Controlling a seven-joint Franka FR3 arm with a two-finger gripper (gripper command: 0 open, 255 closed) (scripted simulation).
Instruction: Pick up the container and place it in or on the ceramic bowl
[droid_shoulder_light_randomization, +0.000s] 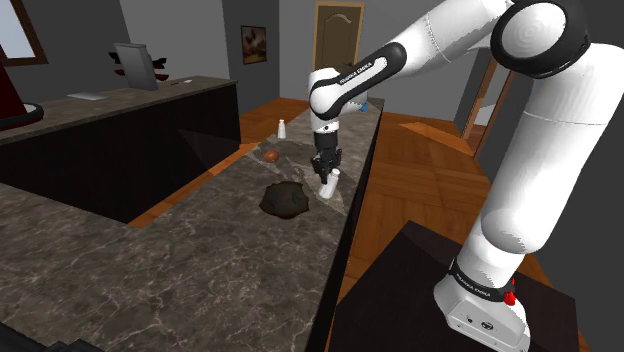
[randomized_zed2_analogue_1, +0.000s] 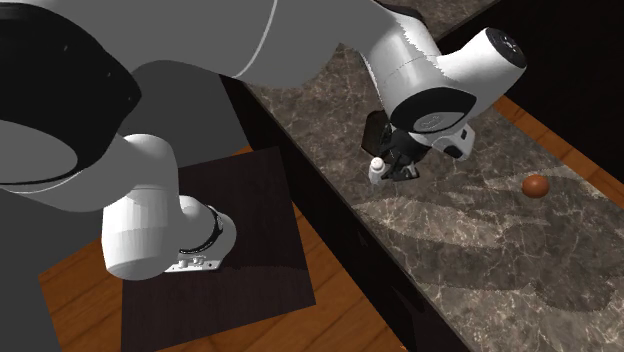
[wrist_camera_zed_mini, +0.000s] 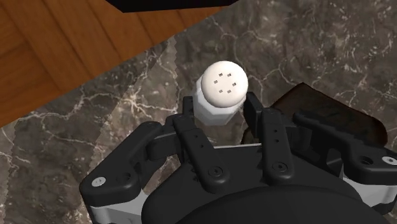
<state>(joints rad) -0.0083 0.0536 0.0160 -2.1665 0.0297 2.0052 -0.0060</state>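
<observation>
1. The counter (droid_shoulder_light_randomization: 200, 260) (randomized_zed2_analogue_1: 480, 250) (wrist_camera_zed_mini: 95, 121) is dark veined stone, long and narrow. It runs away from the stand beside a wooden floor.
2. The arm (droid_shoulder_light_randomization: 560, 130) (randomized_zed2_analogue_1: 440, 70) is white. It rises from the stand and bends down over the counter's edge nearest the floor.
3. The stand (droid_shoulder_light_randomization: 420, 290) (randomized_zed2_analogue_1: 250, 260) is a dark box at the shoulder view's lower right.
4. The bowl (droid_shoulder_light_randomization: 285, 199) (wrist_camera_zed_mini: 312, 100) is dark and rough-looking. It sits on the counter just beside the claw, toward the shoulder view's left.
5. The claw (droid_shoulder_light_randomization: 327, 175) (randomized_zed2_analogue_1: 385, 172) (wrist_camera_zed_mini: 221, 105) is black and points down at the counter.
   - Its jaws are closed partway onto the shaker.
   - In the wrist view the fingers (wrist_camera_zed_mini: 257, 111) press the shaker's sides, one on each flank below the cap.
6. The shaker (droid_shoulder_light_randomization: 330, 183) (randomized_zed2_analogue_1: 377, 170) (wrist_camera_zed_mini: 222, 92) is white, with a domed cap pierced by small holes.
   - It is clasped in the claw, near the counter's edge and next to the bowl, not in it.
   - In the shoulder view it leans a little.
   - I cannot tell whether its base touches the stone or hangs just above.
7. A ball (droid_shoulder_light_randomization: 270, 157) (randomized_zed2_analogue_1: 535, 185), small and brown, lies on the counter beyond the bowl, apart from the claw.
8. A second white shaker (droid_shoulder_light_randomization: 282, 128) stands farther along the counter, well apart.
</observation>
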